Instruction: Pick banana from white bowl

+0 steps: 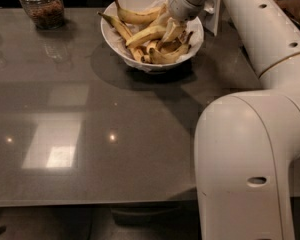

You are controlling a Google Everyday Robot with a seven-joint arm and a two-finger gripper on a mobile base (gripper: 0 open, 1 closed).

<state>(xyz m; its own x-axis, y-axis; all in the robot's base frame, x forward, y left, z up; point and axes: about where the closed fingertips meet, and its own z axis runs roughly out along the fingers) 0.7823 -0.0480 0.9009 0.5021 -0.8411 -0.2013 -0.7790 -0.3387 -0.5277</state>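
Observation:
The white bowl (111, 38) stands at the far middle of the grey table and holds several bananas. The banana (139, 17), plump, bright yellow and gently curved, lies along the back of the pile with a dark tip pointing left. Thinner, browner bananas (162, 54) lie in front of it. My gripper (173, 32) reaches down from the white arm into the right side of the bowl, among the bananas and just right of the plump banana's right end. What it touches is hidden by the wrist.
A glass jar (42, 6) with brown contents stands at the far left. A white card stand (213, 15) is just behind the bowl on the right. My arm's large white body (245, 164) fills the near right. The table's front edge (90, 203) runs across the bottom.

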